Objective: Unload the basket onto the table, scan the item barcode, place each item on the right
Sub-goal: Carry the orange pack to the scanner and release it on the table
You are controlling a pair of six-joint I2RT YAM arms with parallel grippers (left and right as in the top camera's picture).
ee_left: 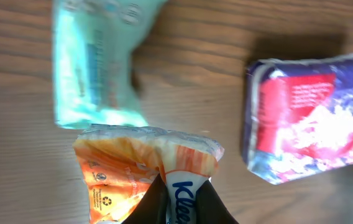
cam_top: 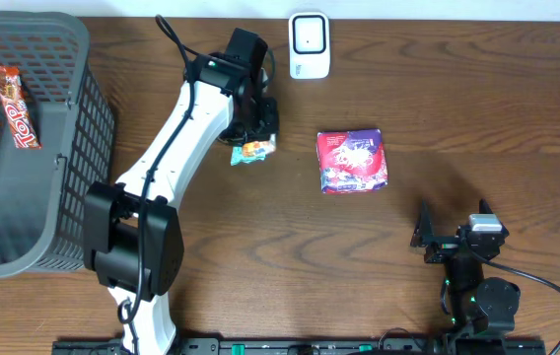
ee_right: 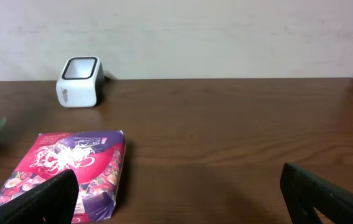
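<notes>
My left gripper point(ee_left: 183, 202) is shut on an orange and white Kleenex tissue pack point(ee_left: 145, 162), pinching its near end between the black fingers point(ee_left: 155, 205). In the overhead view that gripper point(cam_top: 256, 130) is at the table's upper middle, with the tissue pack point(cam_top: 255, 148) just below it. The white barcode scanner point(cam_top: 309, 44) stands at the back edge, a short way up and right of the pack, and also shows in the right wrist view point(ee_right: 80, 81). My right gripper point(cam_top: 428, 237) rests near the front right, open and holding nothing point(ee_right: 179, 199).
A teal packet point(ee_left: 96, 62) lies on the table right beside the held pack. A red and purple packet point(cam_top: 353, 161) lies in the middle, right of my left gripper. A grey plastic basket point(cam_top: 83, 118) at the far left holds a candy bar point(cam_top: 16, 106).
</notes>
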